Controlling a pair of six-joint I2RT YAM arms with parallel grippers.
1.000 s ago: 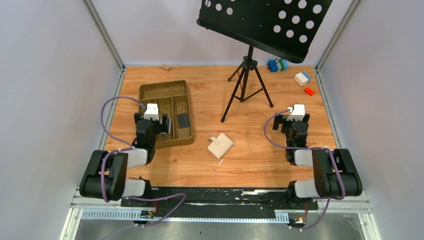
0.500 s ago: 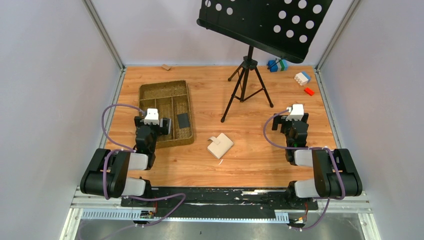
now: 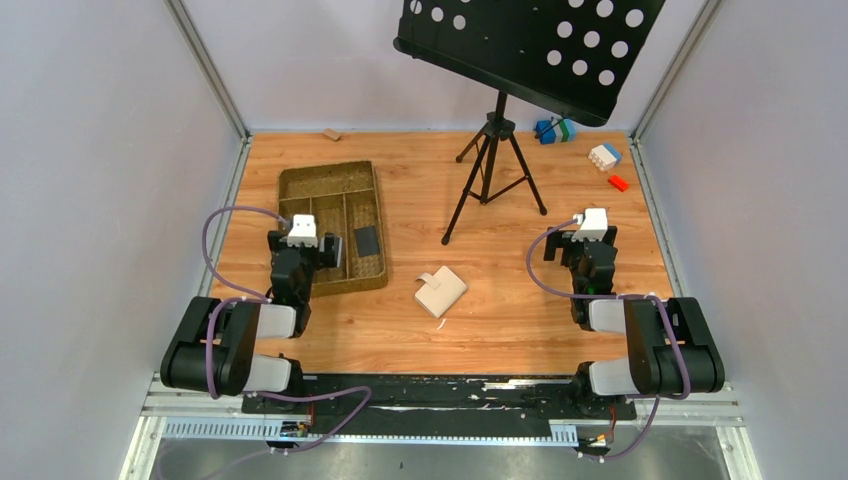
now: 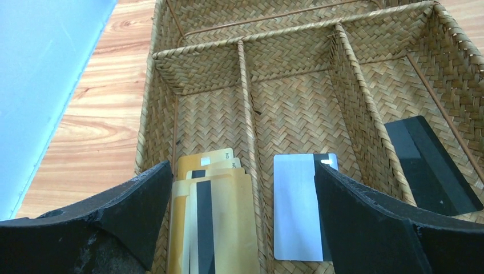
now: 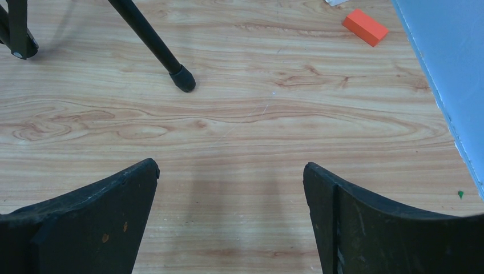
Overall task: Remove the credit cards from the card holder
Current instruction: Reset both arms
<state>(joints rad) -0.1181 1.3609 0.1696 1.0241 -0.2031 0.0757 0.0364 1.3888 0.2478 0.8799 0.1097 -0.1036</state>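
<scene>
Credit cards [image 4: 297,211] lie in the woven tray [image 4: 354,103]: yellow ones [image 4: 214,222] in 1 slot, a silver card [image 4: 294,205] in slot 2, a black card [image 4: 431,165] in slot 3. The card holder [image 3: 441,291] sits on the bench [image 3: 500,335], between the 2 arms. I think the job is about done, though I cannot tell if the holder is empty. The left fingers [image 4: 131,211] and right fingers [image 5: 103,211] are wide open, holding nothing. Only the left wrist view shows the yellow cards. Only the top view shows the holder.

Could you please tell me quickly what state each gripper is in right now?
Left gripper: open, holding nothing, over the woven tray.
Right gripper: open, holding nothing, over the table.
</scene>
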